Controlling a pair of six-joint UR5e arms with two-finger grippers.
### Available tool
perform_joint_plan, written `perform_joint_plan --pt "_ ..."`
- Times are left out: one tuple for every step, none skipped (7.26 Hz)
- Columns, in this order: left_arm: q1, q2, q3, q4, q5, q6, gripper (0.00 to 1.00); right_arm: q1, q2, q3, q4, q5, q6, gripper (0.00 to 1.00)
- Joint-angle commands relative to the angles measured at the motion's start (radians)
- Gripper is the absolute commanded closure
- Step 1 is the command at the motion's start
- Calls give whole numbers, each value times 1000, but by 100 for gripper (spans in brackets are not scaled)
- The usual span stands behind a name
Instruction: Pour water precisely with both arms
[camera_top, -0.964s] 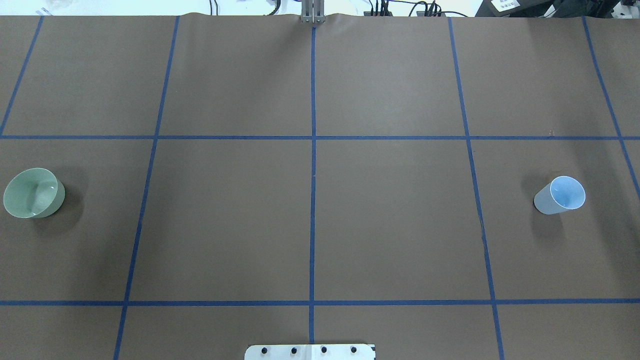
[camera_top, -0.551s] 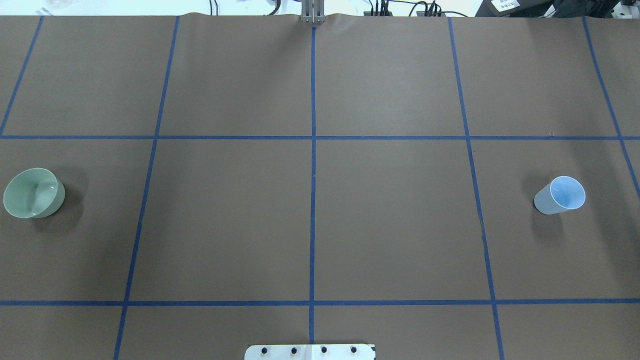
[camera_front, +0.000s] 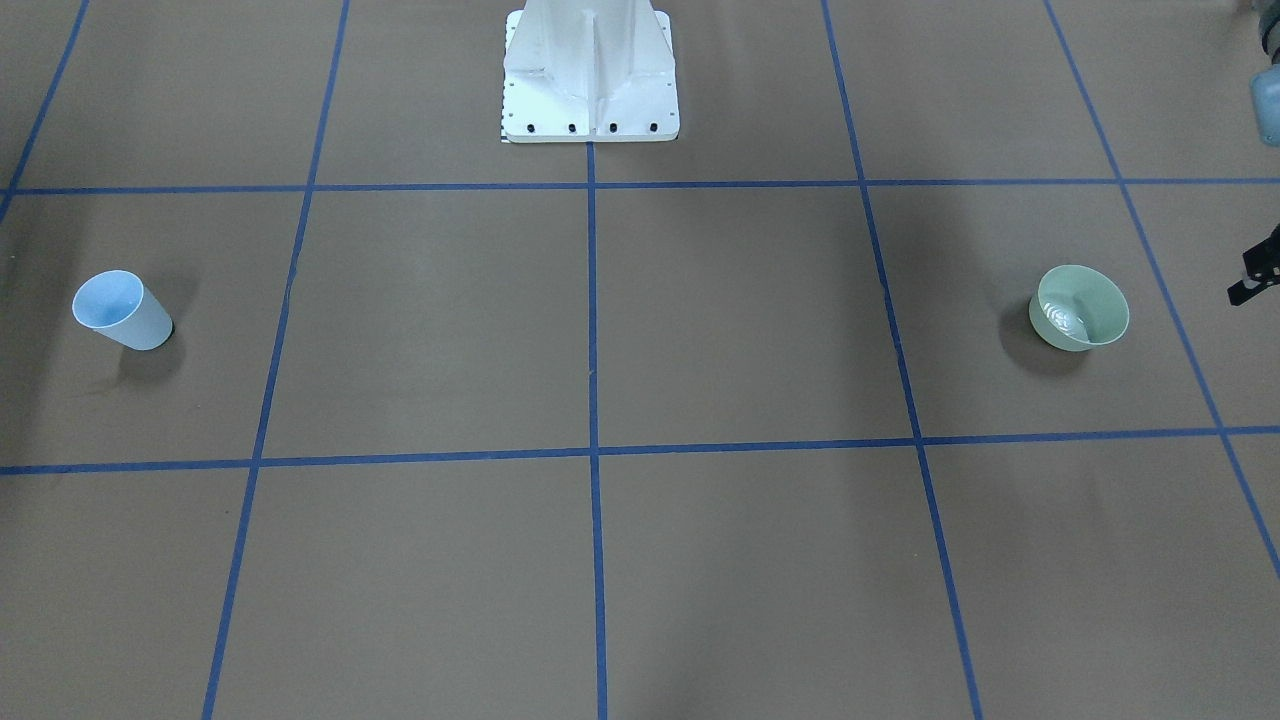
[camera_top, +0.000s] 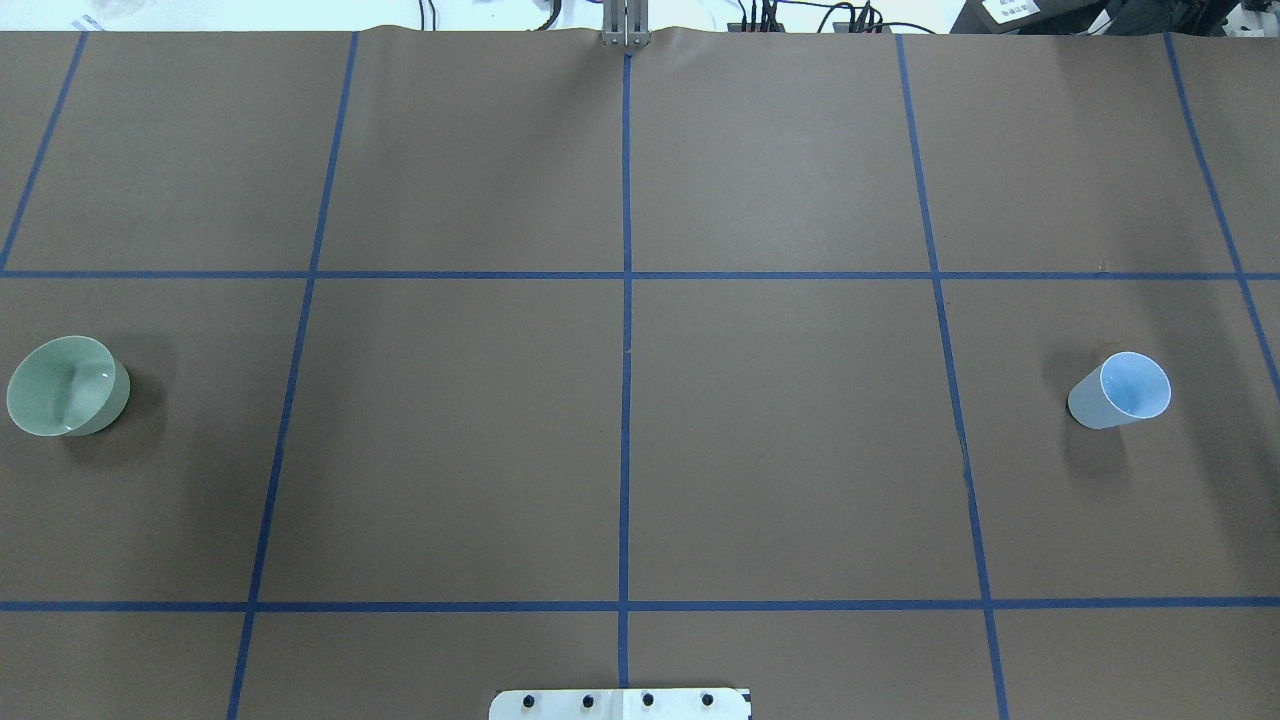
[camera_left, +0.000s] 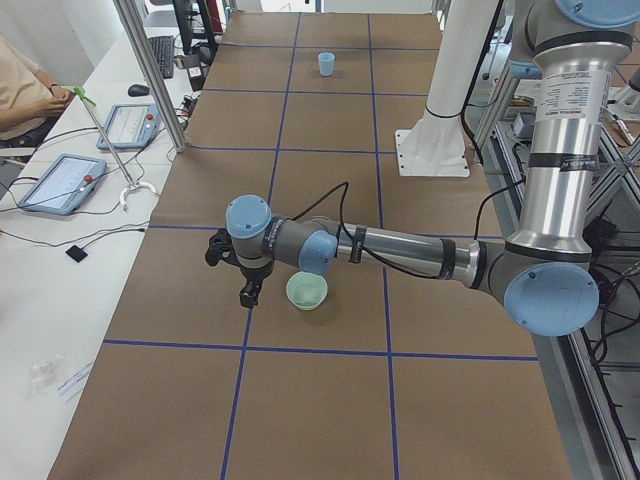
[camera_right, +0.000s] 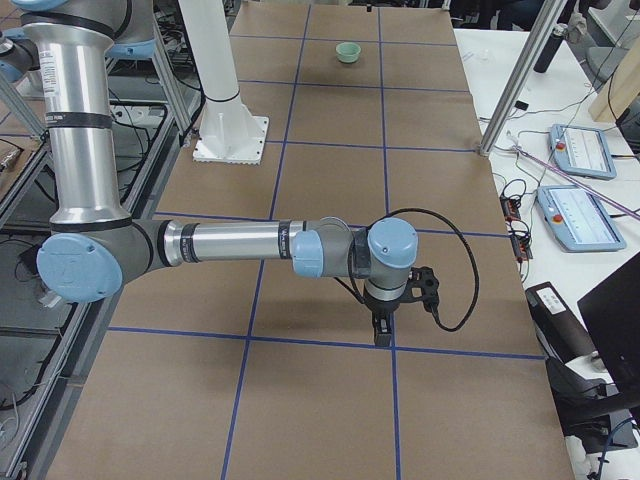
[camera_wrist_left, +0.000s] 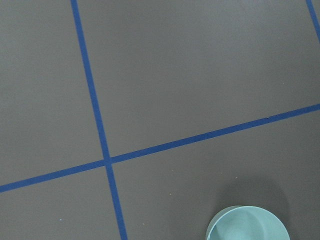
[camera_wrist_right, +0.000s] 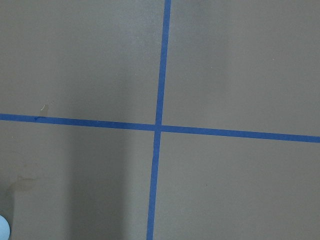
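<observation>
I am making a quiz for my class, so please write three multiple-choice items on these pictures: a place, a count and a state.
1. On which side of the table does the green bowl stand? A. the middle B. the robot's right C. the robot's left
2. How many vessels stand on the table? A. one B. two C. four
3. How does the blue cup stand? A. upright, mouth up B. on its side C. upside down
1 C: it sits at the overhead view's left edge. 2 B: only the bowl and the cup show. 3 A: its open mouth faces up.
</observation>
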Motion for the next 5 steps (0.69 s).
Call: perform_joint_plan --pt "80 43 17 -118 8 -113 0 0 0 0 0 0 0 0" --pt "126 69 17 -172 33 -171 0 0 0 0 0 0 0 0" --pt "192 93 18 -218 129 -243 0 0 0 0 0 0 0 0" --pt "232 95 46 -255 162 -297 0 0 -2 2 0 0 0 0" --pt "246 95 114 -338 163 -308 0 0 -3 0 0 0 -1 0"
